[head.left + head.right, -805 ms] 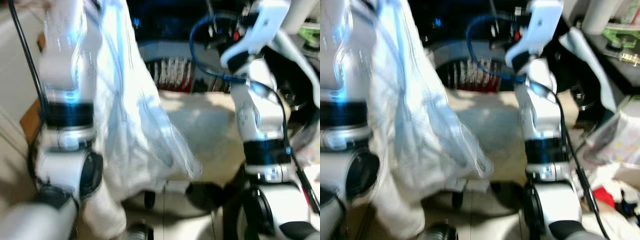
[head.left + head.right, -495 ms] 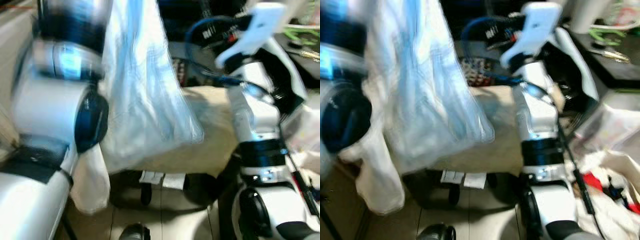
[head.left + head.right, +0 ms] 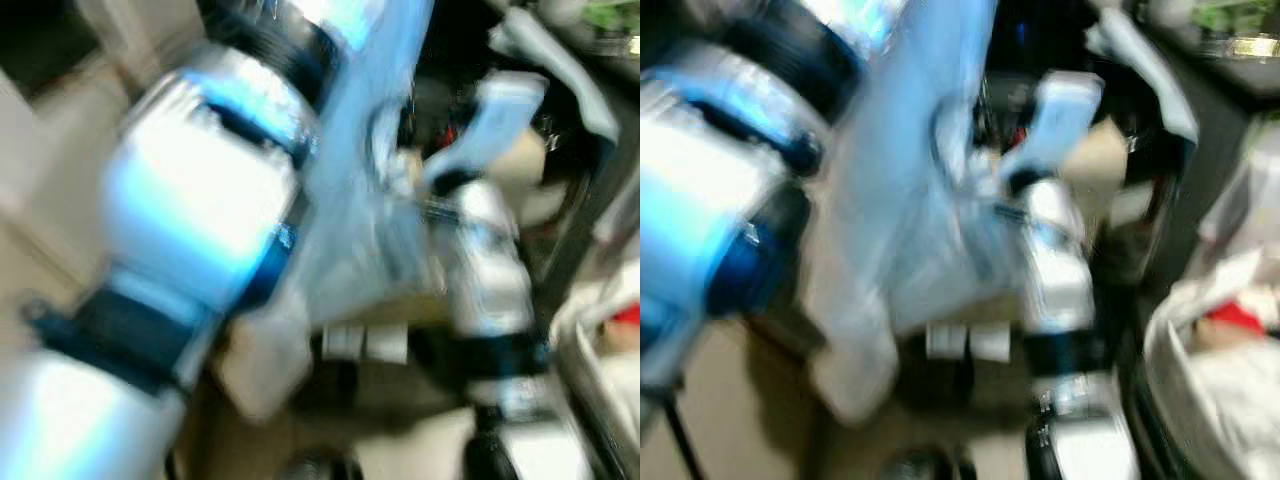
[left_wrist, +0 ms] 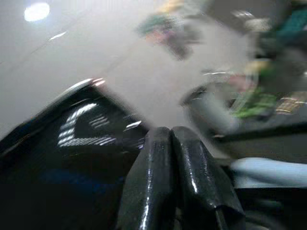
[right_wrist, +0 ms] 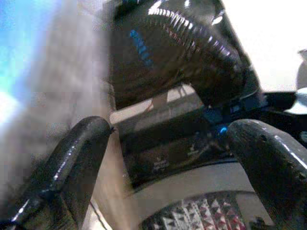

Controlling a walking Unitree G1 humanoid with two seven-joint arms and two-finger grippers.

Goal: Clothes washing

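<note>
Our head views are badly blurred: a pale blue-white garment [image 3: 350,210] hangs from our raised left arm. Our left gripper [image 4: 173,143] shows its fingers pressed together; our right gripper [image 5: 168,158] gapes wide, holding nothing.

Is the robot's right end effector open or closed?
Open. In the right wrist view its two black fingers stand far apart, with nothing between them; the right end effector points toward a dark machine.
</note>
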